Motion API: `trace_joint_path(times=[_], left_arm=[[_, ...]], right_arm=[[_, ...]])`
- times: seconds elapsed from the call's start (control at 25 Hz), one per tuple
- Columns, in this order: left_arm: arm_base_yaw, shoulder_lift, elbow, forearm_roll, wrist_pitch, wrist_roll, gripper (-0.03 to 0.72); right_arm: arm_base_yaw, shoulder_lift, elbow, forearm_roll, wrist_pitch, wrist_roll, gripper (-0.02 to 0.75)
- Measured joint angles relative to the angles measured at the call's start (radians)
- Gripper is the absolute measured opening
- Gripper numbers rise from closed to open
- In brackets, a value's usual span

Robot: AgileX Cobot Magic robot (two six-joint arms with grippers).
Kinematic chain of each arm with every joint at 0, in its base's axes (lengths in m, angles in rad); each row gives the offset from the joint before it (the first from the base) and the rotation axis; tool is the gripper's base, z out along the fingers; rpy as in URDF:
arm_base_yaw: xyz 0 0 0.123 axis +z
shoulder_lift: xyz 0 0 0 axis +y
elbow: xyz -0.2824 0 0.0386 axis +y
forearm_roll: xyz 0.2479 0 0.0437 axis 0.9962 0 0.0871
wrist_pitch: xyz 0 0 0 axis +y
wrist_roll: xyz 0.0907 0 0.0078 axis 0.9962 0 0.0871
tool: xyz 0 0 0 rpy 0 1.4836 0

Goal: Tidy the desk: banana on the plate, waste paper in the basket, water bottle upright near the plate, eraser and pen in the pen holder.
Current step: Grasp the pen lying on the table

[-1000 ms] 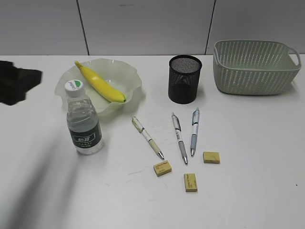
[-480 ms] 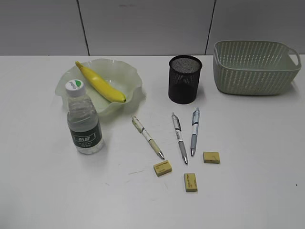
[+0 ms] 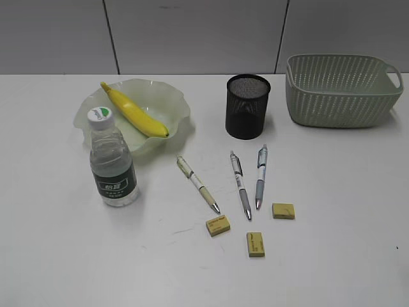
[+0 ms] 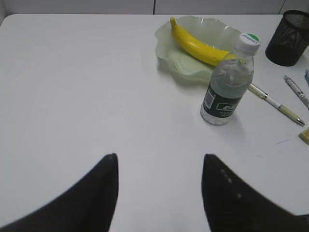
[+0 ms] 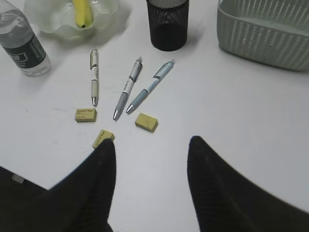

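A yellow banana lies on the pale green plate. A water bottle stands upright just in front of the plate. The black mesh pen holder stands mid-table. Three pens and three yellow erasers lie in front of it. The green basket is at the back right. No waste paper shows. Neither arm shows in the exterior view. My left gripper is open and empty, well left of the bottle. My right gripper is open and empty, high above the table, well short of the erasers.
The white table ends at a grey wall behind the plate and basket. In the right wrist view one eraser lies well beyond my left fingertip.
The dark left arm that showed at the left edge one second ago has drawn back out of the exterior view. Nothing on the table has moved.
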Motion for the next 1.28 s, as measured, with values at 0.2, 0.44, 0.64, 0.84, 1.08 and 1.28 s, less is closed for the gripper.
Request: trace_joint_path(times=[0.2, 0.44, 0.64, 0.84, 1.08, 1.28], left_arm=[[0.009, -0.011, 0.000, 0.001, 0.000, 0.002, 0.414], [0.098, -0.050, 0.000, 0.011, 0.002, 0.002, 0.407], [0.132, -0.050, 0.000, 0.014, 0.003, 0.002, 0.405], [0.144, -0.050, 0.000, 0.014, 0.003, 0.002, 0.405], [0.144, -0.050, 0.000, 0.014, 0.003, 0.002, 0.398], [0.145, -0.050, 0.000, 0.014, 0.003, 0.002, 0.396]], right_arm=[[0.002, 0.413, -0.045, 0.107, -0.131, -0.075, 0.391], [0.225, 0.910, -0.262, 0.100, -0.293, -0.005, 0.358], [0.311, 1.325, -0.560, -0.251, -0.261, 0.504, 0.366], [0.312, 1.621, -0.849, -0.328, -0.067, 0.644, 0.414], [0.322, 1.772, -1.050, -0.317, 0.030, 0.695, 0.423], [0.333, 1.825, -1.084, -0.353, 0.053, 0.768, 0.422]])
